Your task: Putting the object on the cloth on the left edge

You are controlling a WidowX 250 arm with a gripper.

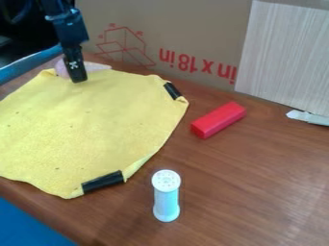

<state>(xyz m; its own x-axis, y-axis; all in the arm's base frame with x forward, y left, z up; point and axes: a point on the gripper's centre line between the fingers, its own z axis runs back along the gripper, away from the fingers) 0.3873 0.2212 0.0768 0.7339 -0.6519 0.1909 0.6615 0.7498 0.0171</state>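
At the far left, a blue strip (29, 64) runs slantwise along the table (250, 202), and a blue surface (26, 223) fills the lower left corner of the frame. The yellow cloth (77, 125) lies on the table across the left half, its border irregular and partly folded. At its upper edge, in the upper left of the frame, is a pale pink object (96, 67), partly hidden behind my black gripper (78, 79). My arm (66, 24) enters from the top edge, and the gripper points down over the cloth's upper border. I cannot tell whether it is open or closed, nor whether it grips the pink object; contact with the cloth is likewise uncertain. Two black strips mark the cloth's right side: the lower strip (103, 182) at the bottom corner, the upper strip (172, 91) near the upper right corner. A cardboard box (193, 24) with red print stands behind. Right of the cloth, below the frame's centre, a white spool of thread stands upright, its round top pierced with holes. Farther right and higher, a red block (219, 119) lies obliquely, apart from the cloth. A pale wood-grained panel (289, 53) occupies the upper right; at its foot, a whitish tool (308, 116) meets the right edge.
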